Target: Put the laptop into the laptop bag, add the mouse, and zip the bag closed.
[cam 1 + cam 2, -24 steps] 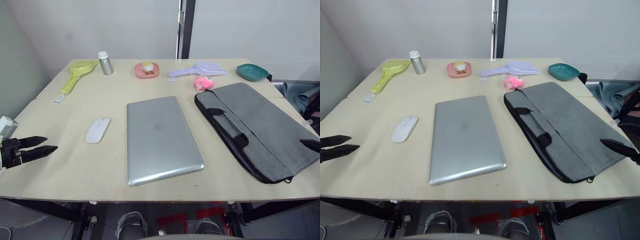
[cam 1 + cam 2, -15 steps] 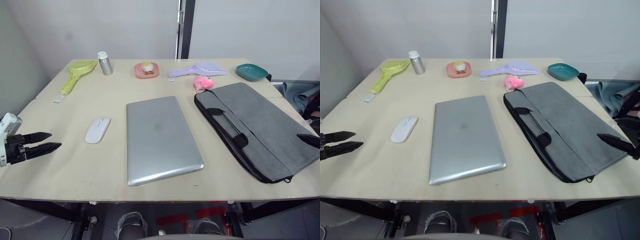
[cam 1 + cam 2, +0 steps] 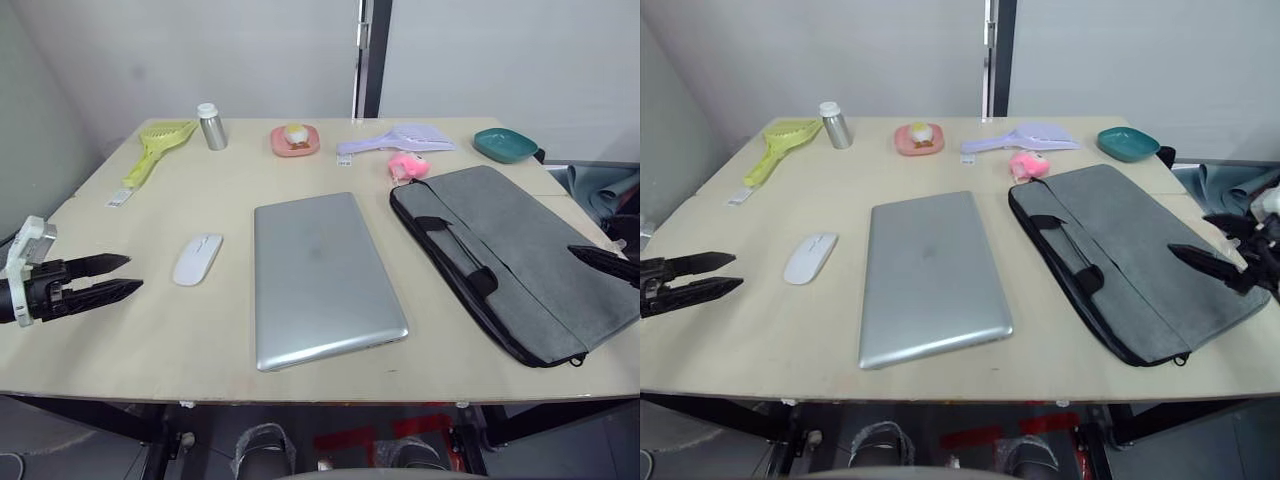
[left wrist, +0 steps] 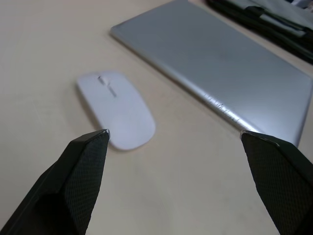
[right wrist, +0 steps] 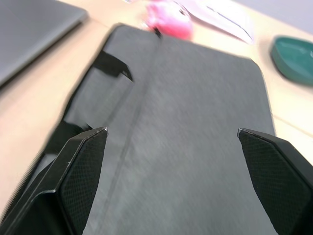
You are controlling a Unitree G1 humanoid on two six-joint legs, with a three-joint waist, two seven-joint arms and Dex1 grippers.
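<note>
- laptop (image 3: 325, 277) lies flat mid-table, outside the laptop bag (image 3: 520, 255) beside it; we see the bag lying flat.
- mouse (image 3: 197, 259) rests on the table (image 3: 150, 340) left of the laptop.
- pink dish (image 3: 295, 141) holds a small yellowish thing.
- left end effector (image 3: 118, 276) released near the mouse; right end effector (image 5: 171, 134) released over the bag.

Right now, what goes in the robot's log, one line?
laptop: on table, outside bag | mouse: untouched | left gripper: open | right gripper: open, over bag

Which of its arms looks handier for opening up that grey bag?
The right, probably. The right gripper hovers over the laptop bag, fingers open. The left gripper is on the table's left side, pointing at the mouse.
</note>
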